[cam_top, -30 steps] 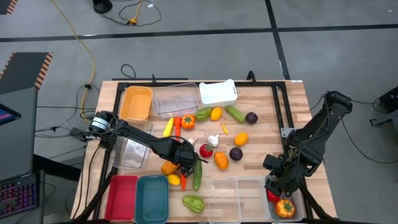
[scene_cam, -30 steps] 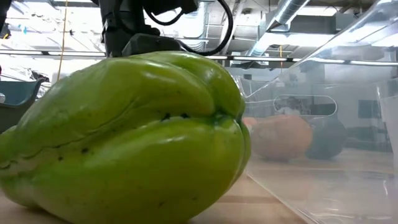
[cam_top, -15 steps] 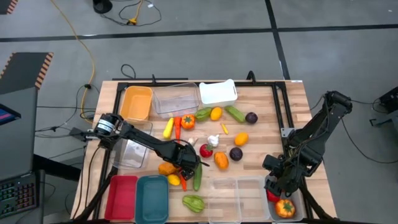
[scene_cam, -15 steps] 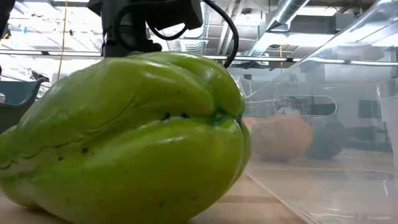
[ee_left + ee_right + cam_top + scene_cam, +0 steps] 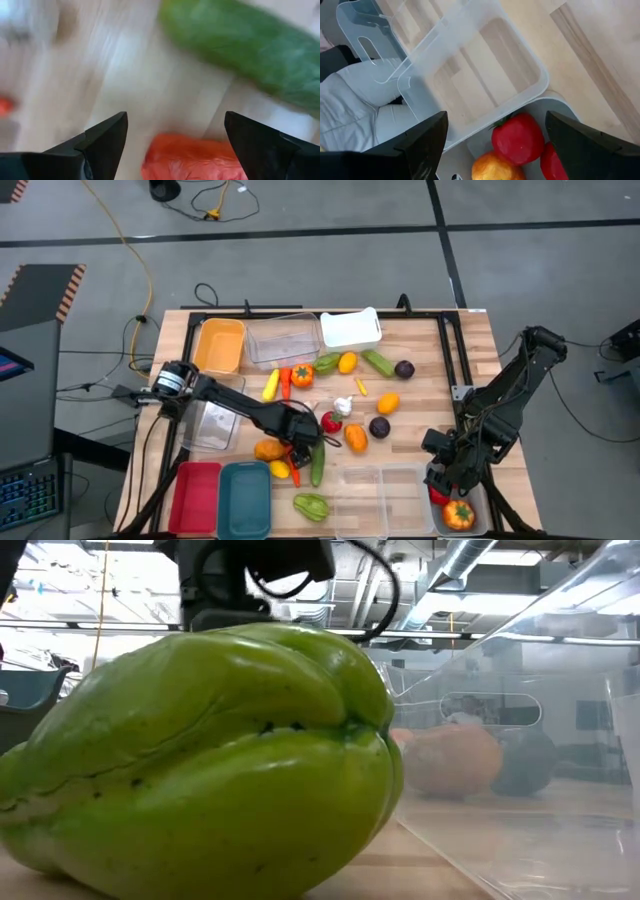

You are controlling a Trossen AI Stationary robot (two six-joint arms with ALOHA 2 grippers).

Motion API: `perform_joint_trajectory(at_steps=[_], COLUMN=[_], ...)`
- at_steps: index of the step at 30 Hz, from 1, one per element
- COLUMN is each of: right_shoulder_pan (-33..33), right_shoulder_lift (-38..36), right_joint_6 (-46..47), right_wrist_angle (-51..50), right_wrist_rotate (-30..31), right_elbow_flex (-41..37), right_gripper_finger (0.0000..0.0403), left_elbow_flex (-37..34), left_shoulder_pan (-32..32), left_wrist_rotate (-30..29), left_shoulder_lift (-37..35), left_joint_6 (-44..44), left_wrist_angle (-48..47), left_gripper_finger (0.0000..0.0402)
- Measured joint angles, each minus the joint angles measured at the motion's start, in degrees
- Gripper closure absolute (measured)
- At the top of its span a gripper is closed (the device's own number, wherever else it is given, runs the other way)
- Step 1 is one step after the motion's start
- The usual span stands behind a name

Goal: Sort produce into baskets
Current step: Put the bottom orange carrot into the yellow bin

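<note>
The left gripper hangs with fingers wide, empty, an orange-red toy vegetable between them and a long green cucumber just beside; the right gripper waits, fingers wide, above a pale blue-grey plastic bin holding red toy fruits.

Produce scattered mid-bench, baskets along far and near edges. Left gripper over middle cluster. Right gripper above near-right basket.

Worktop: pale wood planks, matt, visible grain. Green pepper: smooth plastic with a waxy sheen. Clear bin under my right arm: thin see-through plastic, glossy. My tool fingers: dark matt plastic. Tomato: glossy red plastic.
</note>
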Motion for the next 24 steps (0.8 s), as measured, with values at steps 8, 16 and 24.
perform_joint_trajectory(at_steps=[8, 16, 24], right_shoulder_pan=[0.0, 0.0, 0.0], right_shoulder_lift=[0.0, 0.0, 0.0], right_joint_6=[0.0, -0.01, 0.0], right_wrist_angle=[-0.04, -0.04, -0.06], right_wrist_rotate=[0.0, 0.07, 0.09], right_elbow_flex=[0.0, 0.0, 0.0], right_gripper_finger=[0.0042, 0.0042, 0.0042], left_elbow_flex=[6.54, 5.36, 4.91], left_shoulder_pan=[-0.63, -5.09, -7.28], left_wrist_rotate=[-0.06, -0.03, -5.06], left_shoulder_lift=[-0.11, -0.11, 1.19], left_joint_6=[26.15, 47.06, 50.74], left_wrist_angle=[-6.05, -7.98, -7.4], left_gripper_finger=[0.0081, 0.0081, 0.0082])
